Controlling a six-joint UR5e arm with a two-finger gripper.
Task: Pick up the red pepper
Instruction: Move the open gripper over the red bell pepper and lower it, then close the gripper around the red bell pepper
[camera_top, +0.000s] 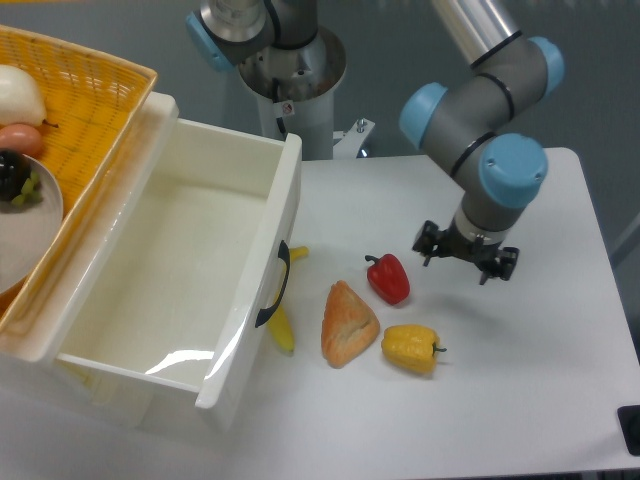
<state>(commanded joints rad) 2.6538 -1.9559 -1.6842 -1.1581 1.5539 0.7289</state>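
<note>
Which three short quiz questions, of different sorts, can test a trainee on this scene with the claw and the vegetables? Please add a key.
1. True or false: the claw is closed on the red pepper.
2. Which item lies nearest the red pepper on its left side? A) the banana B) the pastry C) the basket
3. Fill in: the white drawer stands ____ (open or closed).

Key:
1. False; the claw is to the right of the pepper and holds nothing.
2. B
3. open
</note>
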